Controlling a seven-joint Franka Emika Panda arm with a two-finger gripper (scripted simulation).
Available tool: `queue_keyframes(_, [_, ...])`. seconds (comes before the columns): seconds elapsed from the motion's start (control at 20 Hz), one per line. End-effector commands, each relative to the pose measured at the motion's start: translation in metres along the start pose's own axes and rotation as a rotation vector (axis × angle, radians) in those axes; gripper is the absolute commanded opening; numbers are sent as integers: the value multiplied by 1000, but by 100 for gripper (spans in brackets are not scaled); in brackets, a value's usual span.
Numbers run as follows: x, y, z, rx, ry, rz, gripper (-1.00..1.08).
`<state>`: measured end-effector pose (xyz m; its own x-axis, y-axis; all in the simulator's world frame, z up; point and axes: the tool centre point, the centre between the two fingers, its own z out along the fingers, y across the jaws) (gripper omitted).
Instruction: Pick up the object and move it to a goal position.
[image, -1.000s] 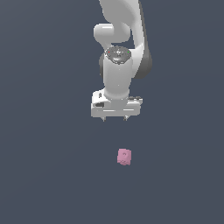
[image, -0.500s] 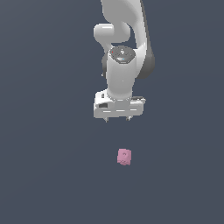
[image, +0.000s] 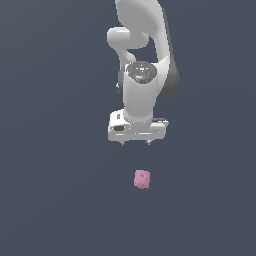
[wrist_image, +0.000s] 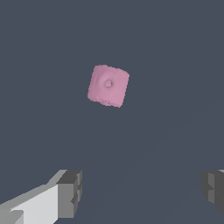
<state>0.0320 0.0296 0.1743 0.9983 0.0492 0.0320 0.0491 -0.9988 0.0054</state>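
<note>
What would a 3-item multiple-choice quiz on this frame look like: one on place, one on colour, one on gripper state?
1. Where is the object relative to the gripper in the exterior view?
A. Between the fingers
B. Below it, apart from it
C. Above it

2. What colour is the object?
A. Pink
B. Green
C. Yellow

3. What state is the gripper in?
A. Shut on the object
B. Shut, holding nothing
C. Open, holding nothing

Answers:
1. B: the object lies below the gripper with a clear gap between them.
2. A: the wrist view shows it pink, with a small round dimple on its face.
3. C: the fingers stand wide apart in the wrist view, with nothing between them.
</note>
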Motion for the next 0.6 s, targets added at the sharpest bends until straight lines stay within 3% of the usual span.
queue_keyframes(0.0, [9,-2,5,1,-3,19,100])
queue_keyframes(0.55, [60,-13,45,3,-18,137,100])
